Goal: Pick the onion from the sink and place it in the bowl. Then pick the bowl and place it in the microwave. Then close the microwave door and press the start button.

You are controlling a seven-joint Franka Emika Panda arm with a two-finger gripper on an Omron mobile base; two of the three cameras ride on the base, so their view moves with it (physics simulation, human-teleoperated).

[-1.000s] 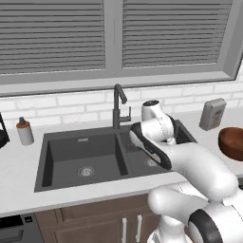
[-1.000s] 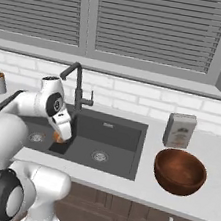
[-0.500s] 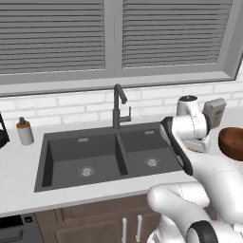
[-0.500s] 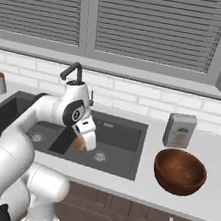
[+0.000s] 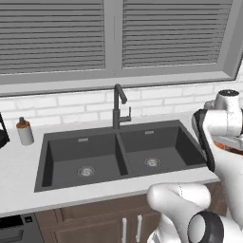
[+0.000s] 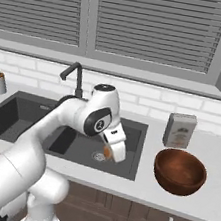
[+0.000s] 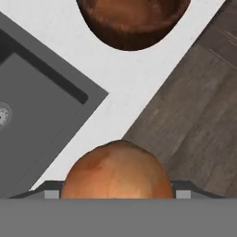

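I'm looking over the white counter [image 6: 140, 188] with the dark double-basin sink [image 5: 118, 152] sunk into it, faucet [image 5: 118, 107] standing at the back between the basins, both drains showing. The arm is reaching across the right basin, and the gripper [image 6: 110, 152] is hanging above the sink's front right corner, fingers pinching the onion [image 6: 107, 152]; in the hand view the onion [image 7: 115, 169] is sitting snug between the tips. The bowl [image 6: 180, 171] is resting on the counter to the right of the sink, apart from the gripper. Just behind it I'm seeing a grey box [image 6: 179, 130] with a printed label, too small to read. A small bottle [image 5: 24, 131] is standing left of the sink.
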